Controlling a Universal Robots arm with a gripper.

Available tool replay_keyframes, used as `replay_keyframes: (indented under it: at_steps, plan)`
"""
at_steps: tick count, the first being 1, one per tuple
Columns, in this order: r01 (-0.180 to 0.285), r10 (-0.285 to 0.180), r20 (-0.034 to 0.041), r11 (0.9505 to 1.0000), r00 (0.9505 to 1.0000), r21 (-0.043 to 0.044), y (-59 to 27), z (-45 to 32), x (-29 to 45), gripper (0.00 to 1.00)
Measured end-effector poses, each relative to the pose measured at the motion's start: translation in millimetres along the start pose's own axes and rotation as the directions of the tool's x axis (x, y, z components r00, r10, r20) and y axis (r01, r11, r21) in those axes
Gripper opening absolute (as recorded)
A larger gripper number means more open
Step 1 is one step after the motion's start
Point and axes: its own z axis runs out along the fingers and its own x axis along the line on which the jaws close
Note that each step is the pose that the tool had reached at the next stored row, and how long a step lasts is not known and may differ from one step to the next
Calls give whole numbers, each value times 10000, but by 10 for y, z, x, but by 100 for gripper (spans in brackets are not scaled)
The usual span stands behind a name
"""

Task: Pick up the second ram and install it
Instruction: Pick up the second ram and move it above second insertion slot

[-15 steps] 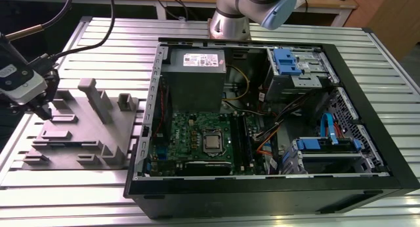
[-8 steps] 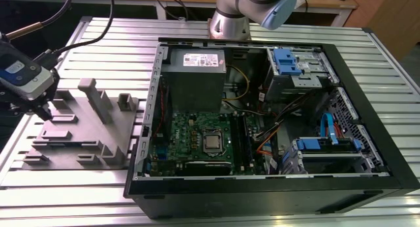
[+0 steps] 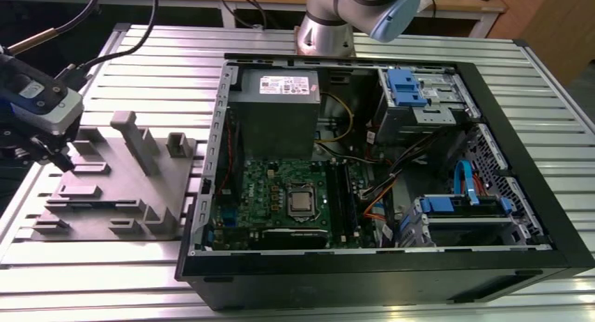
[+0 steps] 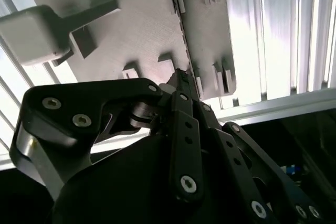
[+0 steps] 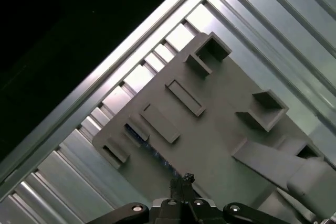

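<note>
Though the gripper shows fingers pressed together, they do not pinch the second ram, standing edge-up in the grey fixture beside the computer case. Best lifted straight along its slot, untwisted.

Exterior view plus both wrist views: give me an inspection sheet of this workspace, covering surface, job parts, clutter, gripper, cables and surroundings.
Surface: slatted aluminium table, carrying a grey holder plate and an open computer case.
Job's things: the second ram sits edge-on in the holder plate's slots. The motherboard lies in the case beside the grey power supply.
Clutter: nothing seen.
Gripper: gripper is at the ram's end over the holder plate, on the exterior view's left.
Cables: black cables run to the wrist, and there are wires inside the case.
Surroundings: arm base behind the case, with wooden furniture beyond.
</note>
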Motion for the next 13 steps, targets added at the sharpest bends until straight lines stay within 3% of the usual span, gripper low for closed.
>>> replay_keyframes:
  at_steps: [3,6,13]
  plan:
    - [538,-538,-16,9986,9986,-22,0,6,0,7]
    - [1087,-1087,-30,9941,9941,-46,0,12,0,7]
    - [2268,-2269,-59,9739,9739,-98,-1,26,1,7]
